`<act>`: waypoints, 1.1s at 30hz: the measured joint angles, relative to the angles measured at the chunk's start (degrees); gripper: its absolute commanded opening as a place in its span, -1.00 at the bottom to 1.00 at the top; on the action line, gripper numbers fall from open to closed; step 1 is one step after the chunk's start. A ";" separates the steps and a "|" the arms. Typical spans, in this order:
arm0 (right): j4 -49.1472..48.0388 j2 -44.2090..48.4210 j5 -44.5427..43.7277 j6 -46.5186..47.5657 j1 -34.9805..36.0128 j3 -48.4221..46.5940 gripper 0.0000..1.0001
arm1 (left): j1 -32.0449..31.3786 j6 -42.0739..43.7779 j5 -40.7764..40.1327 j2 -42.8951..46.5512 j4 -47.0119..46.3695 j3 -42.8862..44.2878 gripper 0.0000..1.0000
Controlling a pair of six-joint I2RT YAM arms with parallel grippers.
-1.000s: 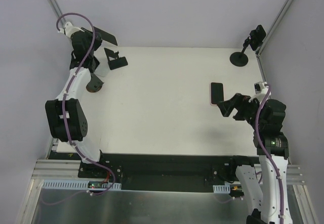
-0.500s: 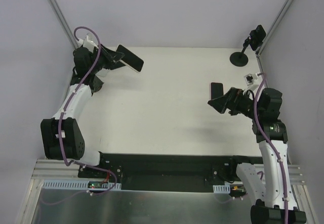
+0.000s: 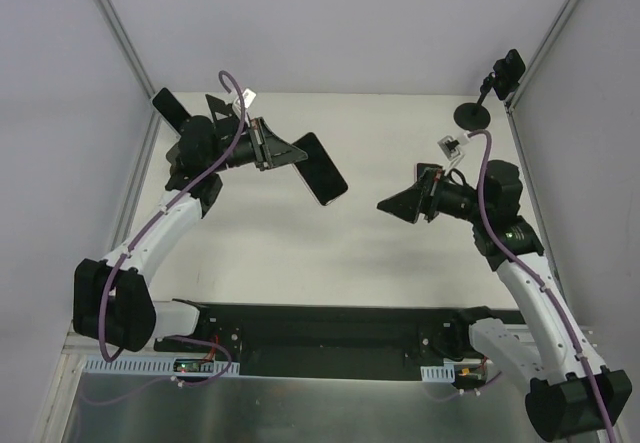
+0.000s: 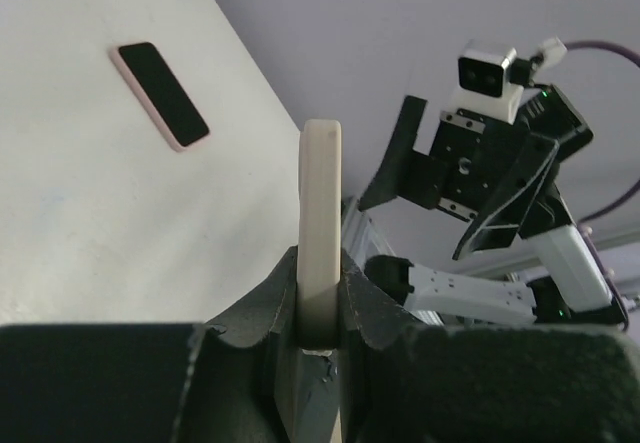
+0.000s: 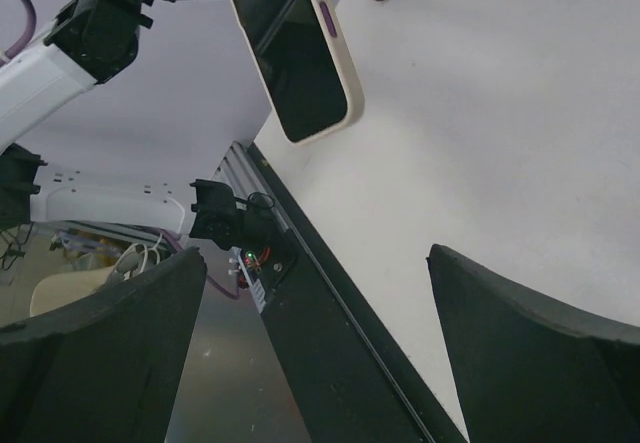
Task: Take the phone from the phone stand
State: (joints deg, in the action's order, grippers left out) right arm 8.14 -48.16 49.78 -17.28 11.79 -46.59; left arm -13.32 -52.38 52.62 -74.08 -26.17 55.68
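My left gripper [image 3: 296, 153] is shut on the phone [image 3: 322, 170], a dark-screened handset in a cream case, held in the air over the middle of the table. In the left wrist view the phone [image 4: 321, 203] stands edge-on, pinched between the fingers of that gripper [image 4: 320, 298]. The black phone stand [image 3: 218, 107] sits at the back left, partly hidden behind the left arm and apart from the phone. My right gripper [image 3: 396, 206] is open and points left at the phone from a short distance. The right wrist view shows the phone [image 5: 300, 53] above the open right gripper [image 5: 316, 253].
A second phone with a pink edge [image 4: 160, 95] lies flat on the table at the right, mostly hidden under my right gripper in the top view. A camera on a round black base [image 3: 472, 115] stands at the back right corner. The black front rail [image 5: 330, 343] runs along the table's near edge.
The left arm has swung the phone from the back left corner out over the middle of the table. The right arm has risen and reached left towards it, still open.
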 measured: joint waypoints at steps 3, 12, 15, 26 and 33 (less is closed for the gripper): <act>-3.91 -1.57 0.20 -1.79 3.41 0.00 0.93 | -2.64 -1.62 1.97 0.92 -2.36 -1.27 -1.00; -12.26 -6.23 -0.24 -5.03 11.67 0.00 0.98 | -9.27 -3.91 5.05 2.43 -7.17 -1.33 -1.00; -14.88 -7.74 -0.98 -6.12 14.03 0.00 0.81 | -10.36 -4.61 5.64 2.43 -8.31 -1.33 -1.00; -27.50 -13.49 -1.33 -11.50 19.02 0.20 -0.62 | -10.64 -7.85 6.05 2.12 -13.18 -2.23 -1.00; -30.77 -13.51 -0.61 -13.16 19.50 1.29 -0.98 | -10.34 -7.69 6.91 1.31 -13.86 -2.23 -0.43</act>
State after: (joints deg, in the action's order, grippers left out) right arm -22.63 -61.67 49.17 -30.44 31.29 -45.30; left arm -23.66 -60.07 59.53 -72.77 -40.03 53.45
